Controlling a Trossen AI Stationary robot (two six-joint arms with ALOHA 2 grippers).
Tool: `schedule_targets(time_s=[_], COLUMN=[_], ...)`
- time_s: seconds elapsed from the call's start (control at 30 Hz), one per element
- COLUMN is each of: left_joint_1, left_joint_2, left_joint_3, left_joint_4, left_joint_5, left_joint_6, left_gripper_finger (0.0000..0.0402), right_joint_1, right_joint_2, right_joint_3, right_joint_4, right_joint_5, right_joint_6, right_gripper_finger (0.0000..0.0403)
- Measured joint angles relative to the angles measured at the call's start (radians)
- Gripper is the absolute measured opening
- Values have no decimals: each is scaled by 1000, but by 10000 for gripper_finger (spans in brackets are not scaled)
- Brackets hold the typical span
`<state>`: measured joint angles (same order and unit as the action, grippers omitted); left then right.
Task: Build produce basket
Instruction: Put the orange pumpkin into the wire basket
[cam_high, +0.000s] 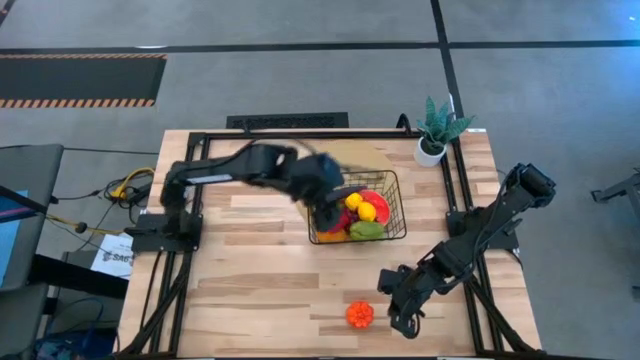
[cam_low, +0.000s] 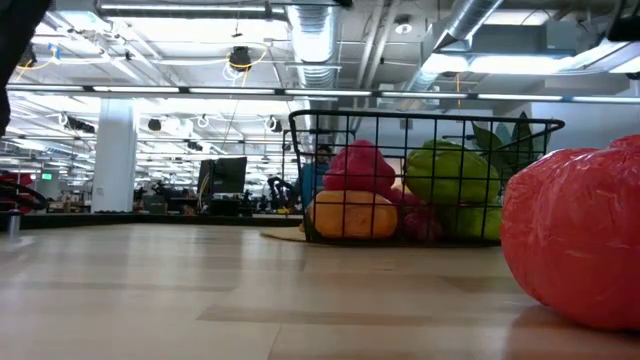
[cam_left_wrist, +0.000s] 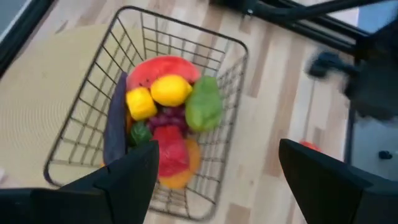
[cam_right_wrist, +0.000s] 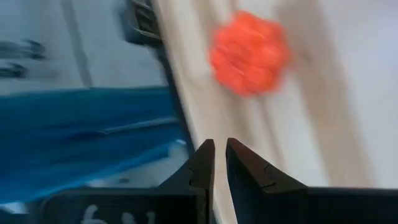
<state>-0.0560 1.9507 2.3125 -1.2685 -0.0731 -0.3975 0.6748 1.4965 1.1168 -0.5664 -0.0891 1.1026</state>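
The black wire basket (cam_high: 392, 200) (cam_left_wrist: 99, 81) (cam_low: 420, 130) stands at the table's middle on a round tan mat (cam_left_wrist: 37, 99). In it lie a watermelon slice (cam_left_wrist: 163, 65), two lemons (cam_left_wrist: 169, 90), a green fruit (cam_left_wrist: 204, 106), grapes, red and orange pieces and a purple eggplant (cam_left_wrist: 115, 124). My left gripper (cam_high: 328, 210) (cam_left_wrist: 217, 180) hangs open above the basket's left side, with nothing between its fingers. An orange pepper (cam_high: 360, 314) (cam_right_wrist: 249, 53) (cam_low: 580, 240) rests on the table near the front edge. My right gripper (cam_high: 396, 312) (cam_right_wrist: 219, 158) is just right of it, slightly open and apart from it.
A potted green plant (cam_high: 437, 130) stands at the table's far right corner. Black frame rails (cam_high: 300, 135) run along the table's far edge and sides. Bare wood lies left of the basket and along the front left.
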Motion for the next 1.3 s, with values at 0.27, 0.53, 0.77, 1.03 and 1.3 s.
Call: schedule_targets(time_s=[0.27,0.53,0.77,1.03,1.3], left_joint_1=[-238,-438,-516,-528,-513], left_joint_2=[-62,-63,-63,-63,-63], left_joint_3=[-1,-1,-1,-1,-1], left_joint_4=[-130,-275,-296,-296,-292], left_joint_5=[-297,-439,-491,-512,-566], left_joint_6=[-169,-391,-442,-471,-468], left_gripper_finger=[314,314,314,314,314], right_joint_1=[14,-40,-77,-98,-87], right_joint_2=[32,97,205,359,345], right_joint_3=[2,3,1,76,141], right_joint_4=[52,237,278,346,353], right_joint_5=[4,1,-98,-389,-355], right_joint_6=[22,0,43,81,19], right_gripper_finger=[63,94,187,268,271])
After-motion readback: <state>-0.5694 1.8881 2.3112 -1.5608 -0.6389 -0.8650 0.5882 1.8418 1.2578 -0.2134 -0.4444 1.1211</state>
